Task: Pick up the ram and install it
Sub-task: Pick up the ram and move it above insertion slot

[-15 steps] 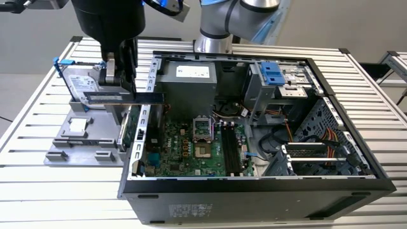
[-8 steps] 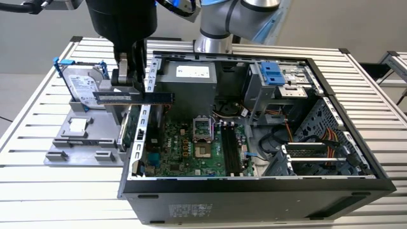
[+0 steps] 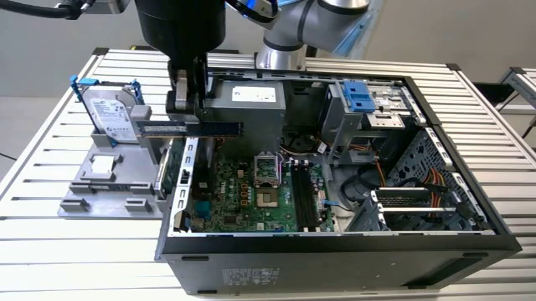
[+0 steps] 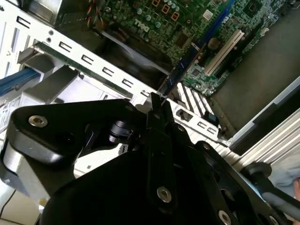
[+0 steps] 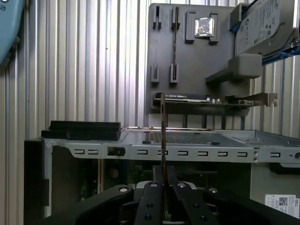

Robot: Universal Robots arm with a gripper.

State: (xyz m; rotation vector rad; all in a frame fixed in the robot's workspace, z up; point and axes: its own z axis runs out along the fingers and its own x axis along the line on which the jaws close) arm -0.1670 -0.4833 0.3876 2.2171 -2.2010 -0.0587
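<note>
Gripper: the fingers are closed narrow, pinching the ram near its middle. In both wrist views the stick shows edge-on, running straight out from the fingertips.

In the second wrist view the ram reaches out over the slotted metal rim of the computer case, with the green motherboard lying beyond it.

In the exterior view the gripper hangs over the case wall on the exterior view's left. The ram is level and lifted clear. It touches nothing but the fingers and sits between the grey parts tray and the case interior.

Step in hand, as I judge it: pick-up is done and the carry is under way. The stick is not seated.

The black memory slots sit deeper in the case, well apart from the stick and lower. From this view the stick looks crosswise to them.

Judgement on what seating calls for:
- turn the stick to run along a slot
- bring the contact edge down
- come down square, clear of the case wall and cables

Farther off, the hard drive stands on the tray, and an expansion card rests in the tray's holder. The slatted table carries everything.
</note>
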